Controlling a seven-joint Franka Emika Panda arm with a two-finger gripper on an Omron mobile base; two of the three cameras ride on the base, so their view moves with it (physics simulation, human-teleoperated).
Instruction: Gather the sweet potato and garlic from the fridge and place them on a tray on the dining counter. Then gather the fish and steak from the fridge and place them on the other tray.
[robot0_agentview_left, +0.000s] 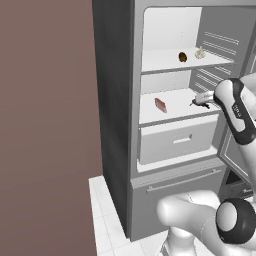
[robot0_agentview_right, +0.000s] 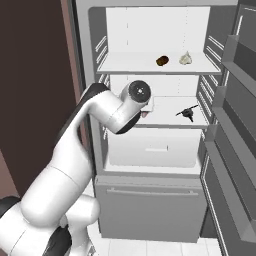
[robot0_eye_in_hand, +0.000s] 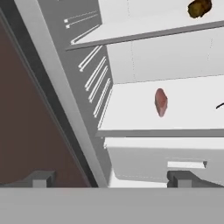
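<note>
**Arm faces open fridge, all four foods on the shelves**

A white arm reaches toward the open fridge (robot0_agentview_left: 120, 125) with its fingers (robot0_eye_in_hand: 110, 178) spread wide and holding nothing, their two tips showing at the bottom of the hand view with the fridge's side frame between them. On the upper shelf (robot0_agentview_right: 150, 67) sit the sweet potato (robot0_agentview_right: 162, 61), a small brown lump, and the pale garlic (robot0_agentview_right: 185, 58) just beside it to the right. On the middle shelf (robot0_eye_in_hand: 175, 111) lies the steak (robot0_eye_in_hand: 161, 102), a pinkish-red slab toward the left, and well apart to its right the dark, slim fish (robot0_agentview_right: 187, 112). Below them is a closed drawer (robot0_agentview_left: 177, 142) with a pale handle. The door (robot0_agentview_right: 230, 150) stands swung out to the right, its racks bare, giving the arm a clear line to both shelves. The hand camera looks along the middle shelf at the steak, with the sweet potato at the top edge. Judging by this, gathering has not begun: the sweet potato and garlic come first, so the hand likely needs to rise to the upper shelf before closing on either.
</note>
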